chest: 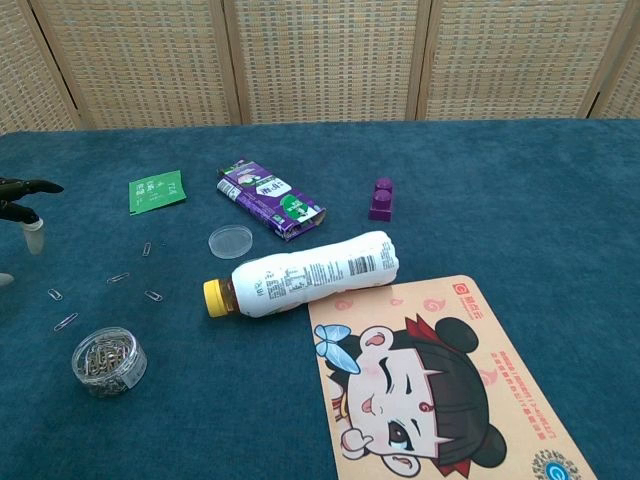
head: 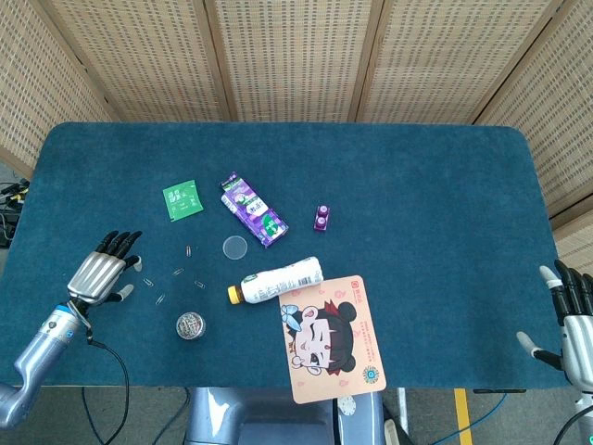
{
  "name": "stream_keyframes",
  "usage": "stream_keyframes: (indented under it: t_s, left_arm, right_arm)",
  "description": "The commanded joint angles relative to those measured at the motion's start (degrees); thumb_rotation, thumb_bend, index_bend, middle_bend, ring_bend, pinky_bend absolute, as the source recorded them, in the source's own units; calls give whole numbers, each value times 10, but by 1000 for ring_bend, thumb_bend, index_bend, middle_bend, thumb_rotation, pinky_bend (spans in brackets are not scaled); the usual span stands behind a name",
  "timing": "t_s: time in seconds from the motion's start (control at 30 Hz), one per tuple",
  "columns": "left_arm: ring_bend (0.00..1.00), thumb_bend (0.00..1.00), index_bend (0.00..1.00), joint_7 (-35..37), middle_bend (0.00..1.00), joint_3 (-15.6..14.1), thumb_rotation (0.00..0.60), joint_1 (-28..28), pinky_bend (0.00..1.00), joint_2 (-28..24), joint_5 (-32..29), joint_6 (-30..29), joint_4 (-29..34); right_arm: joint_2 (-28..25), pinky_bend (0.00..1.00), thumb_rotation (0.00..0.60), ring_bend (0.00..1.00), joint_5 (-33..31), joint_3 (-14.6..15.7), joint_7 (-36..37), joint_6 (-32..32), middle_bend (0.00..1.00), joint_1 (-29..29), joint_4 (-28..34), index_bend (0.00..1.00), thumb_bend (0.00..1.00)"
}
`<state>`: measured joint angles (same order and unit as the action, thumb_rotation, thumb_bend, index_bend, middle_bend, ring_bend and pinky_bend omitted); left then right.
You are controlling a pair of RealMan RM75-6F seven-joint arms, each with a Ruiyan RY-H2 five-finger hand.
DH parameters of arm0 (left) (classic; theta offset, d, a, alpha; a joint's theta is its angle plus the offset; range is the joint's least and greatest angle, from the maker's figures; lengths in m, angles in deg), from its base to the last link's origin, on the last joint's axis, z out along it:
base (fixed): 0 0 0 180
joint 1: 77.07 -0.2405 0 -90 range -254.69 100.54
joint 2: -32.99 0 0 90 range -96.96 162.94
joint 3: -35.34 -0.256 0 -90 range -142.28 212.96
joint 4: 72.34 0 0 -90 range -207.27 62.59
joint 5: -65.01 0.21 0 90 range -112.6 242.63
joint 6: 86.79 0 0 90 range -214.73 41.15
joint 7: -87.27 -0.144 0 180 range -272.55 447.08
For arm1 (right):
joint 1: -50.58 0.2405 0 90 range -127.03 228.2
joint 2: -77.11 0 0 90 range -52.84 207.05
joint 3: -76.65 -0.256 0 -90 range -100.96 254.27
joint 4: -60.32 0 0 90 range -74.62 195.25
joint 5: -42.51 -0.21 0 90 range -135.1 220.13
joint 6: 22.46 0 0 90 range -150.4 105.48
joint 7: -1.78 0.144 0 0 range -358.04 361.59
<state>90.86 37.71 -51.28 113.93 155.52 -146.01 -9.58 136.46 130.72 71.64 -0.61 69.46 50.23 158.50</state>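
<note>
Left hand [head: 97, 271] seen spread, empty, left of scattered paperclips [head: 159, 286]; right hand [head: 576, 320] spread, empty, partly cropped; bottle [head: 275, 281] label unreadable.

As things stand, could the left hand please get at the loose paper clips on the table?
Probably yes: the left hand is open right beside the paper clips, with nothing between them.

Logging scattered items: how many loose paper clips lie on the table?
5 clips, all between the green packet and the clip jar, near the left hand; more could hide under it.

Head view overhead, chest view low; shared table [head: 417, 185].
</note>
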Motion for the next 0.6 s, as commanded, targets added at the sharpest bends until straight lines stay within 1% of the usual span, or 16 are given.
stream_keyframes:
  t_s: [0.03, 0.3, 0.6]
  left_arm:
    - [0, 324, 442, -6, 0, -3, 600, 4, 0, 11, -9, 5, -7]
    - [0, 363, 480, -2, 0, -9, 600, 9, 0, 39, -26, 16, -37]
    - [0, 366, 481, -6, 0, -9, 600, 16, 0, 55, -45, 31, -55]
  right_arm:
    - [-1, 0, 600, 0, 1, 0, 2, 0, 0, 0, 0, 70, 0]
    - [-1, 0, 600, 0, 0, 0, 9, -1, 0, 0, -1, 76, 0]
    - [-2, 0, 600, 0, -1, 1, 10, -3, 0, 2, -2, 77, 0]
